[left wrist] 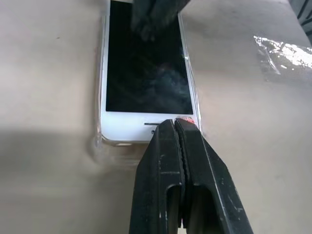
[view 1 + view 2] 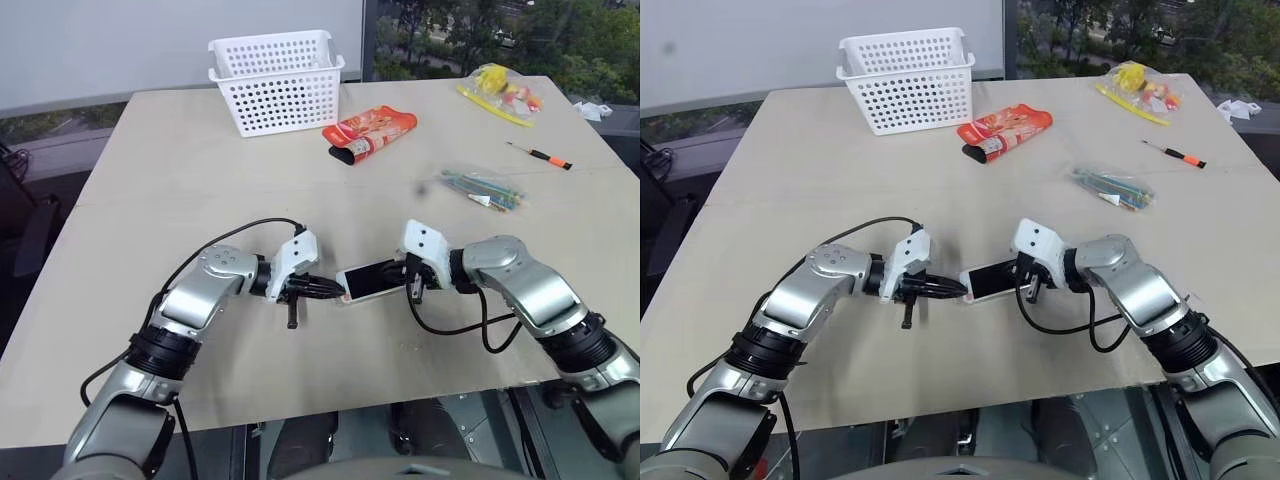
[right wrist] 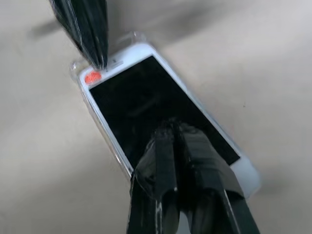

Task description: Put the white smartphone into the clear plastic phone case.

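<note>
On the tan table [image 2: 200, 160], the white smartphone [image 2: 368, 281] lies screen up between the two arms, its long axis running from one gripper to the other. It sits only partly in the clear plastic phone case [image 1: 100, 141], which sticks out past its end by the left gripper. The left gripper [image 2: 335, 290], fingers pressed together on nothing, bears on the near bezel. The right gripper [image 3: 170, 131], likewise closed and empty, presses on the screen. Neither arm is clearly nearer.
</note>
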Controlling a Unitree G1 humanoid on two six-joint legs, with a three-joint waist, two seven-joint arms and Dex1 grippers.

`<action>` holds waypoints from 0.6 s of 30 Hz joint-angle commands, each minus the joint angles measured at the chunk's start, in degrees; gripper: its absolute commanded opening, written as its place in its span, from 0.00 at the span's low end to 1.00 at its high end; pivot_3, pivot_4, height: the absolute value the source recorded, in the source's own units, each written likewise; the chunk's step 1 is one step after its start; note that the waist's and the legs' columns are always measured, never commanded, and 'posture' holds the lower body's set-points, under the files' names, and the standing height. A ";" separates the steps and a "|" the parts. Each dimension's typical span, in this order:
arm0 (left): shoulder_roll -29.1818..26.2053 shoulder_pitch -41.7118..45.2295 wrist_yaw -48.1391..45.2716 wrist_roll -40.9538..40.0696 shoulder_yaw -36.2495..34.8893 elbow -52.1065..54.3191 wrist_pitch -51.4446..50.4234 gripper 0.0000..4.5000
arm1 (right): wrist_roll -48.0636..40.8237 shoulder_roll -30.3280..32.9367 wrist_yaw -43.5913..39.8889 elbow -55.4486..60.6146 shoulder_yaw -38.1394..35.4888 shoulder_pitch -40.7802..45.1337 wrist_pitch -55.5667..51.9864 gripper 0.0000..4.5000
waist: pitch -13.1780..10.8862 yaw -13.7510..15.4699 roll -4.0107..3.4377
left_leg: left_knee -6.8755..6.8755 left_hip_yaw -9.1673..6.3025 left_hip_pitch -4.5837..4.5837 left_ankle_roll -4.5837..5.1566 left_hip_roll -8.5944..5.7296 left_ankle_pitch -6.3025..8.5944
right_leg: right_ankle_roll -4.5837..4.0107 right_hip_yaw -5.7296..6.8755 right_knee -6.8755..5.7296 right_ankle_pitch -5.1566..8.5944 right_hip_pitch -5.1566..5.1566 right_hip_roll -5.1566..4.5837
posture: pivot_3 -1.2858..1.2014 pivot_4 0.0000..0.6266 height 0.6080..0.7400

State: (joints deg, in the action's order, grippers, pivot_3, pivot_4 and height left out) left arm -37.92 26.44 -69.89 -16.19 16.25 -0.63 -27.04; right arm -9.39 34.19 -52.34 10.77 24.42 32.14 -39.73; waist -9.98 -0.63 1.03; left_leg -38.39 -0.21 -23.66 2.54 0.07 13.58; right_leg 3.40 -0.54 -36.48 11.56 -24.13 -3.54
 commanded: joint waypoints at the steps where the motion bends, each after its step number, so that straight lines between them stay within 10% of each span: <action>1: -0.43 0.21 0.67 -0.49 -1.97 1.35 -0.51 0.00 | -0.47 0.04 0.02 -0.96 -2.33 -0.85 0.13 0.01 | 0.00 0.01 0.00 | 0.00 -0.02 0.01 0.00 0.00 0.00 | -0.03 0.01 0.00 0.02 0.01 0.00 | 0.52 0.24 1.00; 18: -8.30 -1.19 -0.66 -3.18 -5.98 8.72 -7.05 0.00 | -3.34 14.34 -4.91 1.44 -10.19 -0.97 -3.10 0.01 | -0.06 -0.10 -0.01 | 0.13 0.01 -0.10 0.00 0.02 0.00 | -0.05 0.01 0.21 0.04 -0.06 0.00 | 0.52 0.24 1.00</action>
State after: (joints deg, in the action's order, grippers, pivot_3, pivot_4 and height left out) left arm -45.06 25.47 -69.88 -20.02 9.87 6.36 -34.42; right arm -14.11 47.47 -56.26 11.69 13.38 31.20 -44.19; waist -10.04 -0.73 1.02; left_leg -38.26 -0.20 -23.76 2.54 0.08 13.58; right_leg 3.29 -0.53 -36.28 11.63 -24.18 -3.54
